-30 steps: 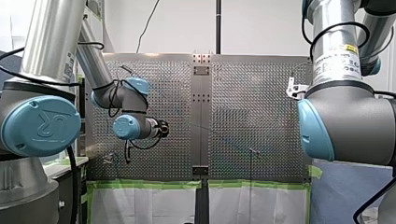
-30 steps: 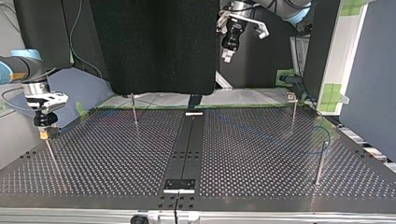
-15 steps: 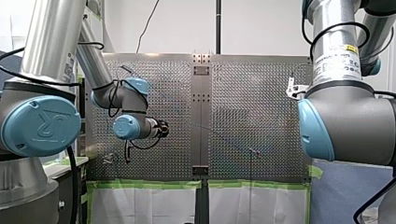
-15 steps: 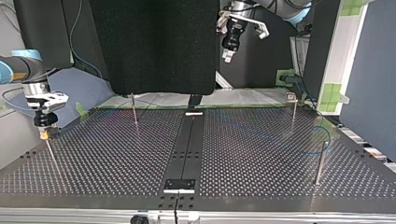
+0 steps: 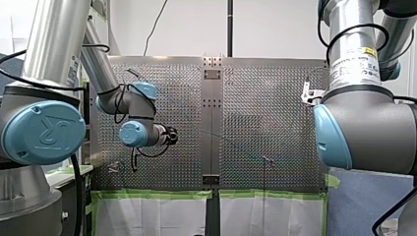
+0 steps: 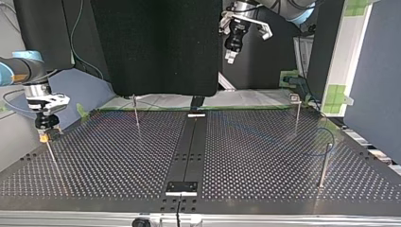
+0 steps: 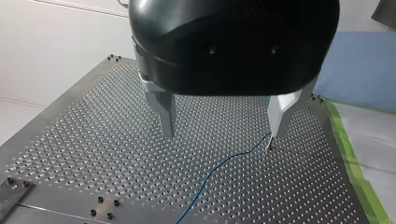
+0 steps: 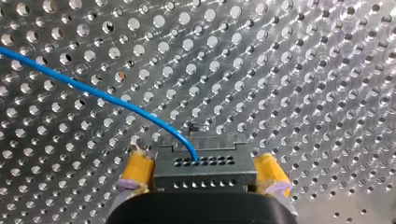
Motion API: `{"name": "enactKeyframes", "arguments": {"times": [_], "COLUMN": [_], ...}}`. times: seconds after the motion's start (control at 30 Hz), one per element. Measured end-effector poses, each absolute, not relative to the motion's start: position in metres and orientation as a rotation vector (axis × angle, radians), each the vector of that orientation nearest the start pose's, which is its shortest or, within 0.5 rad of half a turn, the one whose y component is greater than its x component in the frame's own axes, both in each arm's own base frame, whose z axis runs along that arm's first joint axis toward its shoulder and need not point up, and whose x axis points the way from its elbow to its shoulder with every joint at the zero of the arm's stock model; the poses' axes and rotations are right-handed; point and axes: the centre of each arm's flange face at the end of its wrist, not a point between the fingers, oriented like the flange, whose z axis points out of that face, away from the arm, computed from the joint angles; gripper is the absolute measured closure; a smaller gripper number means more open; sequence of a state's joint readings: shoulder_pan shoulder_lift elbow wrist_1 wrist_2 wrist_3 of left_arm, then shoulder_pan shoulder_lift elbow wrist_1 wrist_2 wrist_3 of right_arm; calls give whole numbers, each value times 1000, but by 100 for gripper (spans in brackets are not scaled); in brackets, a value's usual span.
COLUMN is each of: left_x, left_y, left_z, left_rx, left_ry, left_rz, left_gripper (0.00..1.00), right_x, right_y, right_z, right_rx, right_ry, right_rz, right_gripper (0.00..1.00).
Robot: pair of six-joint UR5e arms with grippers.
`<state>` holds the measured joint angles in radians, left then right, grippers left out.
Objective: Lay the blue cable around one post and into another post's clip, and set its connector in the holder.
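- While the perforated bench point(image 6: 118, 158) carried several thin posts, the job looked about midway to me: cable partly laid, connector not yet seated.
- My left hand point(image 7: 221, 134) hung well above the bench with its metal fingers point(image 7: 163, 109) spread and holding nothing. The cable ran across the holes below it.
- My right hand point(image 8: 204, 171) sat low at the top view's left, just beside the near post point(image 6: 51, 153), and pinched the connector between its yellow pads point(image 8: 136, 169).
- At the top view's right, the cable curved by the near post, which I took for the wrap around one post. I could not tell whether any clip held the cable, and I made out no holder with certainty.
- The blue cable point(image 8: 107, 99) was thin and smooth. It arched out of the connector and trailed away over the bench.
- The connector point(image 8: 205, 175) was a small grey block with rows of pin holes, and the cable left it near the middle.
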<state>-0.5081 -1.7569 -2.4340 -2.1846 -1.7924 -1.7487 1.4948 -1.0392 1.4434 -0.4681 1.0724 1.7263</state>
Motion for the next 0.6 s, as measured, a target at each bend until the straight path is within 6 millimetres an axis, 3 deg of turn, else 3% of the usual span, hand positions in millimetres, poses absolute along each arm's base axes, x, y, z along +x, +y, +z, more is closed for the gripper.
{"name": "enactKeyframes", "arguments": {"times": [0.6], "left_x": [262], "left_y": [-273], "left_z": [132], "left_rx": [105], "left_ry": [1668], "left_rz": [-334], "left_gripper": [2], "right_x": [131], "right_y": [-682], "right_z": [281], "right_rx": [1425], "right_ry": [-1055], "right_rz": [1645], "right_gripper": [0]}}
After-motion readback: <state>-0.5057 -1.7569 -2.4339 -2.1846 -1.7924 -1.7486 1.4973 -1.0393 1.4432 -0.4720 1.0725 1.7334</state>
